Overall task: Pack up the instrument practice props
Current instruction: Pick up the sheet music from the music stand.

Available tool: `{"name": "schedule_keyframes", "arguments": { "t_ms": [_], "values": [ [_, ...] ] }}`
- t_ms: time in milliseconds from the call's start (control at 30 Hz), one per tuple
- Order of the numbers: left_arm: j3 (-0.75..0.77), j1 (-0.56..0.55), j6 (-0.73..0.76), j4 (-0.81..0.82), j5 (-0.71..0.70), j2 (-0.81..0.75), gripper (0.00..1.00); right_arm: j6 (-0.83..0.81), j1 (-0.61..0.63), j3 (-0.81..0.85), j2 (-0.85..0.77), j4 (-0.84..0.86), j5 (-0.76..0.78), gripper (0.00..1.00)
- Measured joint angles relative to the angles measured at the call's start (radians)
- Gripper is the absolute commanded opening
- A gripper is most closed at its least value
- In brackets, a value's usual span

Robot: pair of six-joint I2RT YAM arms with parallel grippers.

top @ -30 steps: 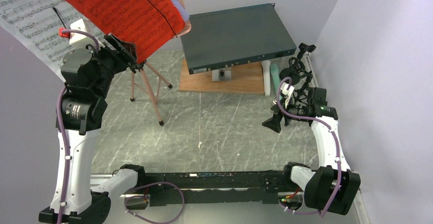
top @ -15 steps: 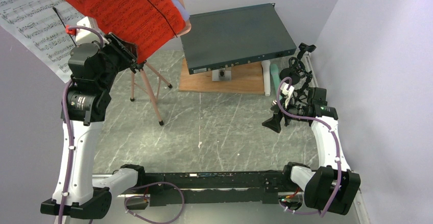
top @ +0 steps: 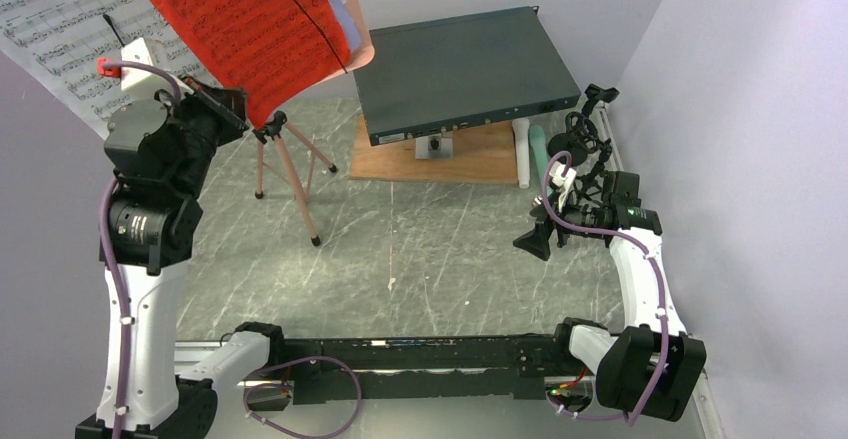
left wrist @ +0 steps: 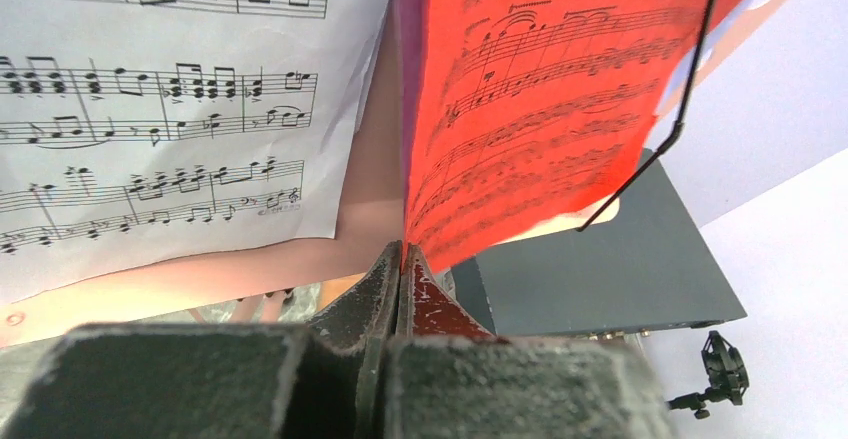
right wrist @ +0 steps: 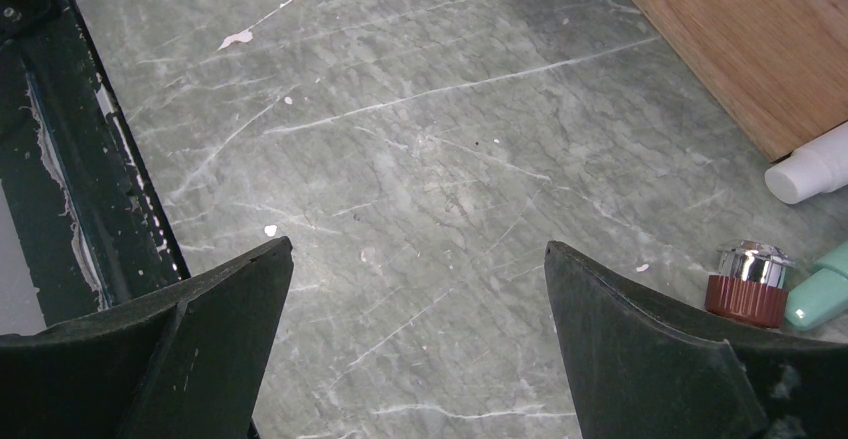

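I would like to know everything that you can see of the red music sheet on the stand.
The red sheet is thin paper printed with black staves of notes. It leans, tilted, against the pink music stand, just right of a white sheet in the left wrist view. A thin black wire crosses its front. Its lower edge curls a little, and the left gripper is shut on that edge from below.

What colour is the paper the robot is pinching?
The sheet is red with black notes; left wrist view.
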Motion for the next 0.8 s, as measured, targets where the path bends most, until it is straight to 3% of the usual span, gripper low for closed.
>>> {"name": "schedule_keyframes", "arguments": {
  "t_ms": [100, 233, 400, 800],
  "values": [
    [0.010, 0.000, 0.006, -0.001, -0.001, -0.016, 0.01, 0.000, 0.000, 0.000, 0.000, 0.000, 0.000, 1.00],
    [0.012, 0.000, 0.026, -0.008, -0.008, -0.031, 0.11, 0.000, 0.000, 0.000, 0.000, 0.000, 0.000, 1.00],
    [0.005, 0.000, 0.042, -0.021, -0.018, -0.045, 0.00, 0.000, 0.000, 0.000, 0.000, 0.000, 0.000, 1.00],
    [-0.036, 0.000, 0.073, -0.030, -0.035, -0.034, 0.00, 0.000, 0.000, 0.000, 0.000, 0.000, 0.003, 1.00]
  ]
}}
